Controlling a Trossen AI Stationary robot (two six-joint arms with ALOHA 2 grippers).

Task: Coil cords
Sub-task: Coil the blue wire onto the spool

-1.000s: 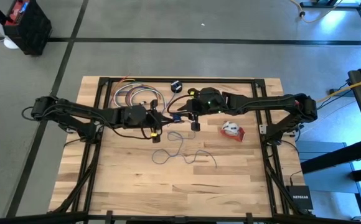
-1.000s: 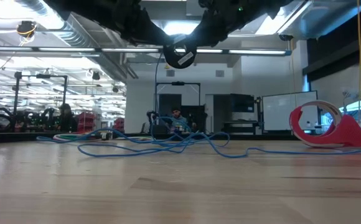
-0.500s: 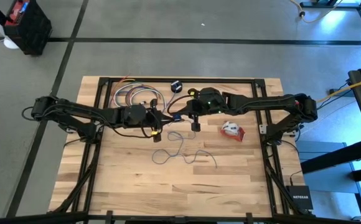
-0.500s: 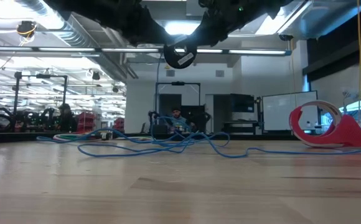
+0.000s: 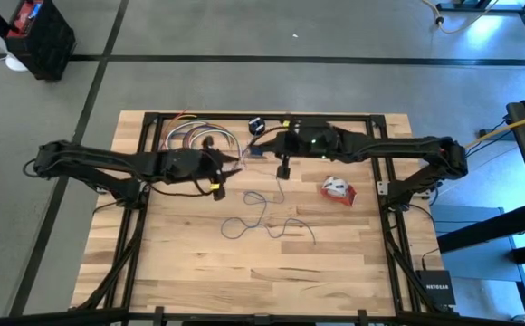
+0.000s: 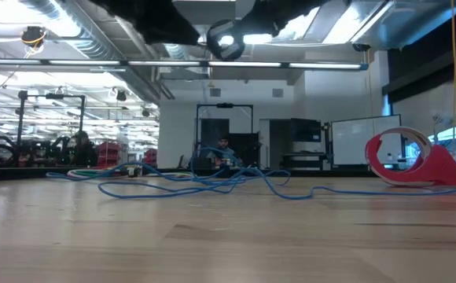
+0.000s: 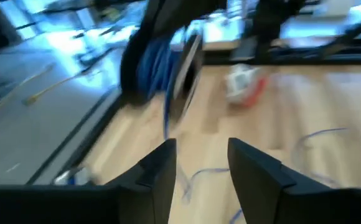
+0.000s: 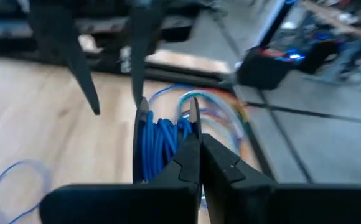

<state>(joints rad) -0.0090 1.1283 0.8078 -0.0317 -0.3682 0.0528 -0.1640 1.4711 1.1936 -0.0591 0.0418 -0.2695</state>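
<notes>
Right gripper (image 8: 196, 149) clamps the black round puck (image 8: 166, 140) wound with thin blue cord (image 5: 267, 220) above the desk's far edge, left gripper (image 7: 200, 163) parted beside it; feed slack evenly, since loose cord trails mid-desk.

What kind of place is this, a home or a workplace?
Probably a robotics lab or workshop: a wooden workbench on a bare concrete floor, exposed ceiling ducts, and rows of equipment racks behind.

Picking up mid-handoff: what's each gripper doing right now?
Left gripper: open, holding nothing, just short of the spool.
Right gripper: shut on the spool wound with blue cord.
</notes>
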